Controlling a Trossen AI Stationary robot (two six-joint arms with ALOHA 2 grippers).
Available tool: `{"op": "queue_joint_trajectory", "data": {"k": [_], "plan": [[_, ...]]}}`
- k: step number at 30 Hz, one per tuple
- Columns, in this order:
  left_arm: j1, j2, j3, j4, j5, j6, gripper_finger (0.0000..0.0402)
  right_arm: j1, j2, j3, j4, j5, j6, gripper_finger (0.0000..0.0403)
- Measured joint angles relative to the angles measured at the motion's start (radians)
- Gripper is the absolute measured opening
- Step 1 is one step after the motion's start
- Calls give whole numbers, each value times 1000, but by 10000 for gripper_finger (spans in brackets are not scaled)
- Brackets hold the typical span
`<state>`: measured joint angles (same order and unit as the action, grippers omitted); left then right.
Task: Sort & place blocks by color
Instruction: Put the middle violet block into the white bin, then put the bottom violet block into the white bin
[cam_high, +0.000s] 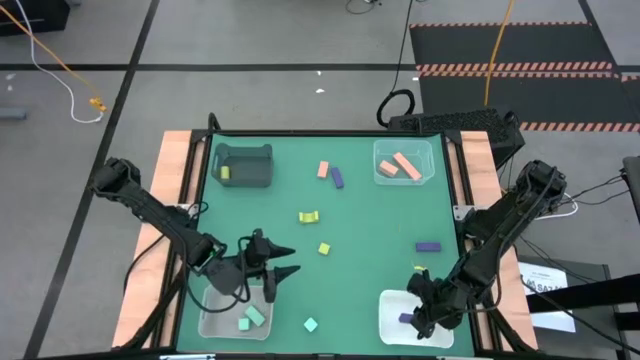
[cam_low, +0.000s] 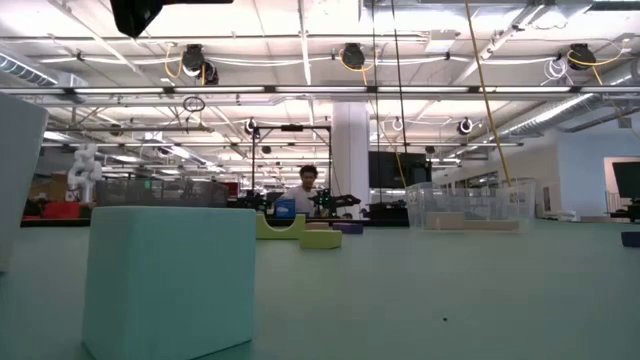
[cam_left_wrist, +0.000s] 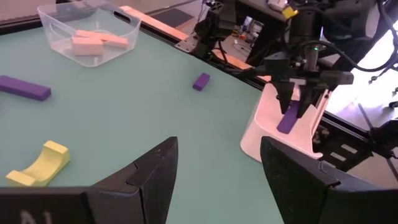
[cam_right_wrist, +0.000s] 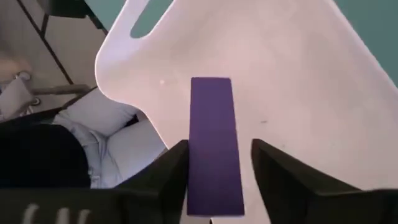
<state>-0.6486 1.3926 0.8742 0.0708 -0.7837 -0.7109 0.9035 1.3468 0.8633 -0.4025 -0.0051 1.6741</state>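
Note:
My right gripper (cam_high: 418, 318) hangs over the white bin (cam_high: 392, 300) at the near right, opening to let go of a purple bar (cam_right_wrist: 214, 143); the bar also shows in the left wrist view (cam_left_wrist: 287, 118). My left gripper (cam_high: 283, 272) is open and empty beside the clear near-left bin (cam_high: 215, 322), which holds two teal blocks (cam_high: 250, 318). Loose on the green table lie a pink block (cam_high: 323, 170), a purple block (cam_high: 338, 177), a yellow arch (cam_high: 309, 215), a yellow cube (cam_high: 324, 248), a purple bar (cam_high: 428, 246) and a teal cube (cam_high: 310, 324). My right gripper no longer pinches the purple bar's upper end (cam_right_wrist: 216, 186) between its two fingers, which stand on its two long sides. The fingers point down from above and lie along the bar. The bar is below them, slightly tilted, its lower end (cam_left_wrist: 285, 126) inside the white bin.
A grey bin (cam_high: 243, 165) with a yellow block stands at the far left. A clear bin (cam_high: 403, 163) with pink bars stands at the far right. The teal cube (cam_low: 170, 280) fills the low view's left. Open green table lies in the middle.

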Motion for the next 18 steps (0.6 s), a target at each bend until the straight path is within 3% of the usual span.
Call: {"op": "queue_joint_trajectory", "data": {"k": [5,10,12,18], "plan": [[1,0,0,-3,0,1,230,0,-21,0,6,-71,-39,202],[0,0,0,-23,0,-6,230,-23,-82,0,-38,-71,-73,223],[0,0,0,-24,0,-6,230,-40,-120,0,-34,-28,-110,224],[0,0,0,-24,0,-1,230,-113,-256,0,-26,250,-409,216]]}}
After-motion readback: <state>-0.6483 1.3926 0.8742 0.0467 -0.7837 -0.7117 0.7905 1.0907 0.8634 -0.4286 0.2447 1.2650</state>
